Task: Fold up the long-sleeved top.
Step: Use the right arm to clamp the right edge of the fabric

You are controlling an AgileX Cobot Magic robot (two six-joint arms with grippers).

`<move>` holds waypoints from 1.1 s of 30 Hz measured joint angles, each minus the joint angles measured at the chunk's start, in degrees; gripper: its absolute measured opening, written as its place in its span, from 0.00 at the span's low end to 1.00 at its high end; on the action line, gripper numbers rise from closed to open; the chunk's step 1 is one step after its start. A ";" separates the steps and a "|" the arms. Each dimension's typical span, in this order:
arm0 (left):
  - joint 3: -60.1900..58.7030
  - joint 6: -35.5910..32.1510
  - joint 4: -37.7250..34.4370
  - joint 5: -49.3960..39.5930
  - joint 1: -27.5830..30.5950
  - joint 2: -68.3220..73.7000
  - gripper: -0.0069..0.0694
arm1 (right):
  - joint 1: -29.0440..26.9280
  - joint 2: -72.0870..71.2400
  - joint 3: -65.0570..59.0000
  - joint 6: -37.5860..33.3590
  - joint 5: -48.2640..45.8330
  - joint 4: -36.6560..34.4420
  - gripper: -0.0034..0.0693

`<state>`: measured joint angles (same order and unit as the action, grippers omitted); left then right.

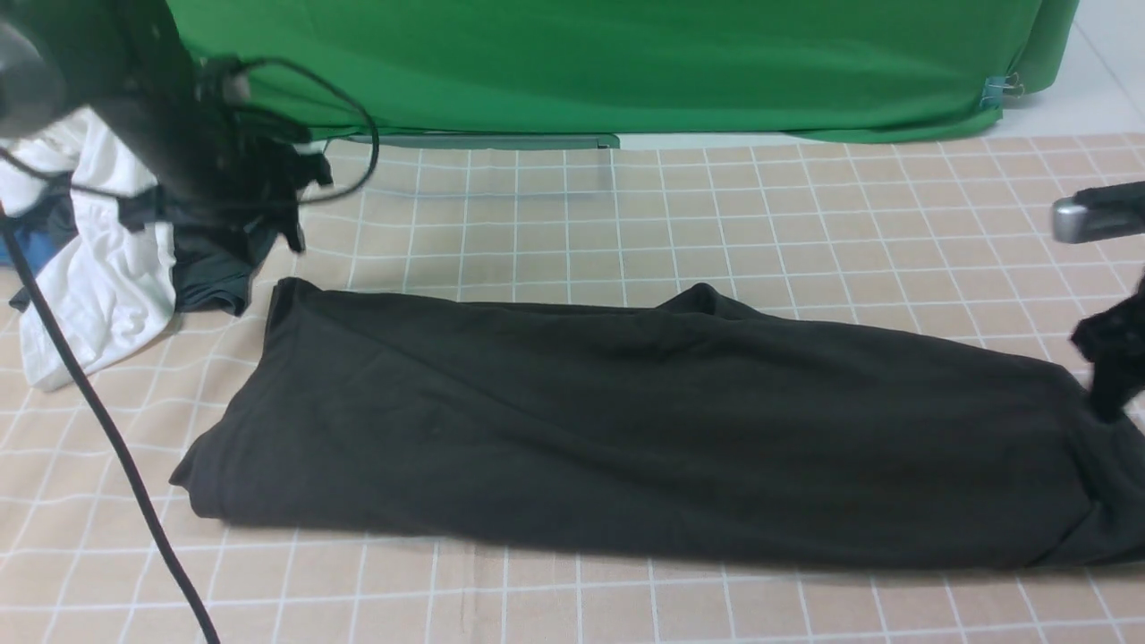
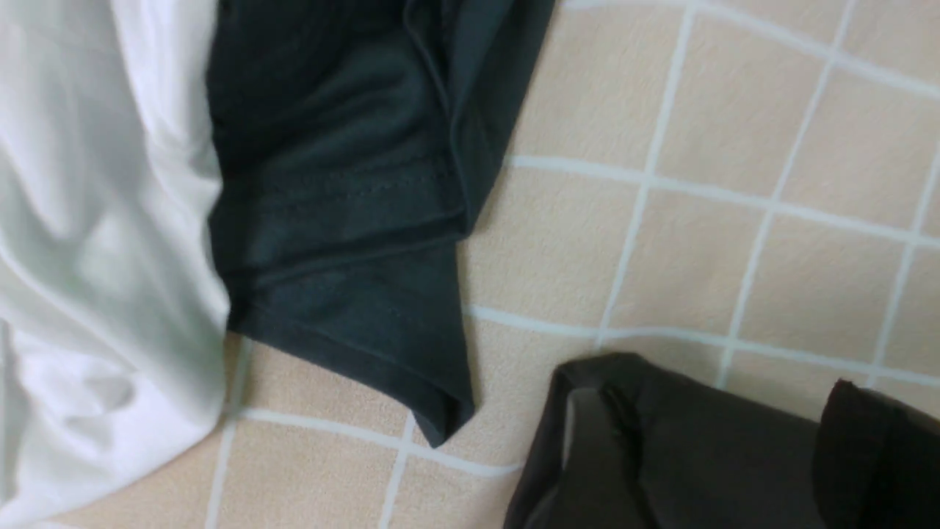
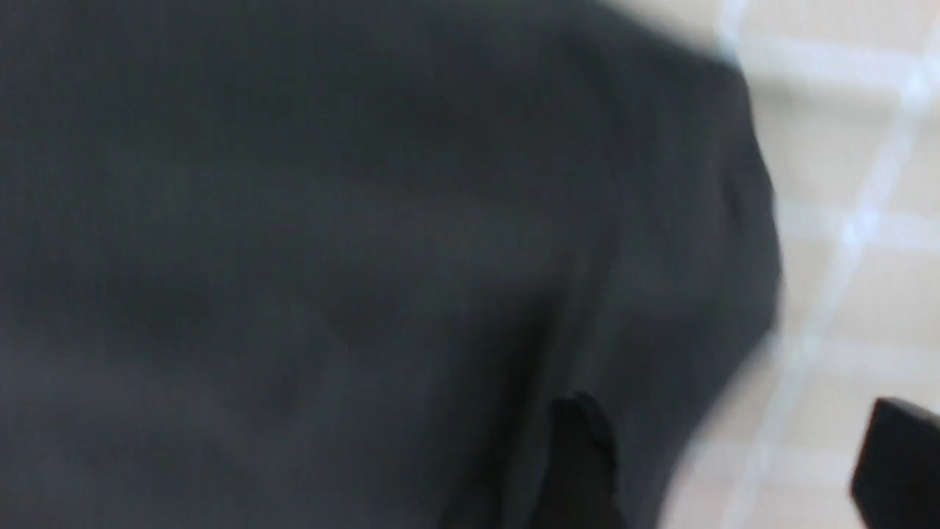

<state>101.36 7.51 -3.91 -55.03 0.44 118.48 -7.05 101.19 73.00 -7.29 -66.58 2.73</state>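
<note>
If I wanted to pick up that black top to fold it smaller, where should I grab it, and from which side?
The top lies flat as a long band, so I'd grab its left end at the nearer corner. I'd come from the left, low over the table. The edge lies free there, whereas other clothes crowd the far corner.

The black left arm [image 1: 134, 107] hangs beyond the far left corner of the large black cotton top [image 1: 626, 429], its left gripper [image 2: 712, 382] with fingers spread. The black-and-silver right arm [image 1: 1096, 215] reaches in at the top's right end, and its right gripper [image 3: 734, 411] sits low with jaws parted.
</note>
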 joint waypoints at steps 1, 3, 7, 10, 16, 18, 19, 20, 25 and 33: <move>2.19 0.06 0.07 -1.25 0.00 0.00 0.64 | -0.09 -1.49 -0.56 0.42 -0.73 0.20 0.64; 6.14 0.19 -0.58 -3.01 0.00 0.00 0.72 | -0.09 -5.64 -4.28 0.72 -1.93 0.64 0.60; 9.27 0.19 -2.99 -4.58 0.00 -0.05 0.79 | -0.09 -9.32 -13.03 1.50 -2.24 1.64 0.59; 9.68 0.19 -3.77 -4.87 0.00 -0.10 0.80 | -0.09 -9.07 -19.34 1.96 3.10 2.50 0.59; 9.68 0.19 -4.28 -5.01 0.00 -0.05 0.80 | -0.13 -6.83 -23.18 1.94 12.16 2.45 0.59; 9.68 0.19 -4.42 -5.01 0.00 -0.05 0.80 | -0.13 -6.30 -23.35 1.27 14.57 2.45 0.55; 9.68 0.19 -4.55 -5.01 0.00 -0.05 0.80 | -0.13 -6.27 -23.35 0.70 15.10 2.45 0.51; 9.68 0.19 -4.55 -5.01 0.00 -0.05 0.80 | -0.13 -6.20 -23.35 0.27 15.34 2.45 0.48; 9.68 0.19 -4.69 -5.01 0.00 0.01 0.80 | -0.13 -6.20 -23.37 -0.62 15.36 4.82 0.15; 9.68 0.19 -4.73 -5.12 0.00 0.01 0.80 | -0.13 -6.20 -23.67 1.91 13.37 10.06 0.17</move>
<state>111.04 7.70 -8.64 -60.14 0.44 118.49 -7.18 94.99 49.33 -5.38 -53.20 12.79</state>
